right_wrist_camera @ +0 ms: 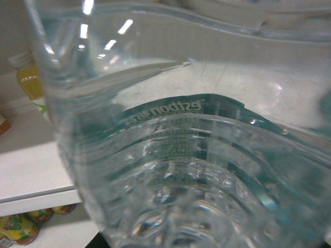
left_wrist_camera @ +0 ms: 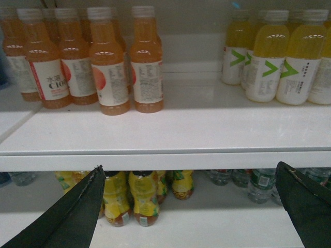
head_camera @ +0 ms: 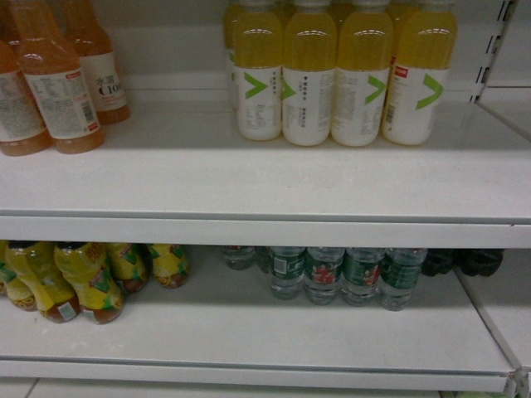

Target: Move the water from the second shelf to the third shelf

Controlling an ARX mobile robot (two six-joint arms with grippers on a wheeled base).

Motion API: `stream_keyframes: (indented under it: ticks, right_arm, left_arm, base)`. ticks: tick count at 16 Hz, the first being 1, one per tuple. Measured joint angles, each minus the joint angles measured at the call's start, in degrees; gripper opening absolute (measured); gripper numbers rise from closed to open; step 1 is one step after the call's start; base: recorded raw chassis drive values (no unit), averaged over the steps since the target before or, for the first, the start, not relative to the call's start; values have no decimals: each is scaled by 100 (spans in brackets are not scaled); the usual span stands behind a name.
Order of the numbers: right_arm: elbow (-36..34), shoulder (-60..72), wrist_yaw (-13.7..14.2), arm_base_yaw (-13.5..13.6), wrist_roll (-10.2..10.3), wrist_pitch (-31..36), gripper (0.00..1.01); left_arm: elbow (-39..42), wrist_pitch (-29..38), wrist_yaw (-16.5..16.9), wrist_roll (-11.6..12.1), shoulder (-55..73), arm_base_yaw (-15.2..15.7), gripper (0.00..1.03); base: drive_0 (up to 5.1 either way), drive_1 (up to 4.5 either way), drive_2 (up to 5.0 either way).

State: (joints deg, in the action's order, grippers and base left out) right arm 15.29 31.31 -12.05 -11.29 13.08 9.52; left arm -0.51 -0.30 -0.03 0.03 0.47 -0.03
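White shelf [head_camera: 249, 178] holds yellow juice bottles [head_camera: 344, 75] up top, and the water bottle [right_wrist_camera: 176, 155] fills the whole right wrist view, can't tell if the right gripper's clamping it, while the left gripper [left_wrist_camera: 191, 206] sits with fingers [left_wrist_camera: 77, 212] spread wide.

On the lower shelf [head_camera: 249, 336], water bottles [head_camera: 344, 274] are set right of the tea bottles [head_camera: 83, 278], juice bottles [head_camera: 340, 75] above.
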Motion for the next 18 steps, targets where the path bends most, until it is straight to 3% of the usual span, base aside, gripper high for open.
stream_keyframes:
  ticks: [18]
  right_arm:
    - [0, 0, -4, 2, 0, -4, 40]
  left_arm:
    - [0, 13, 0, 0, 0, 0, 98]
  base:
    - [-488, 136, 341]
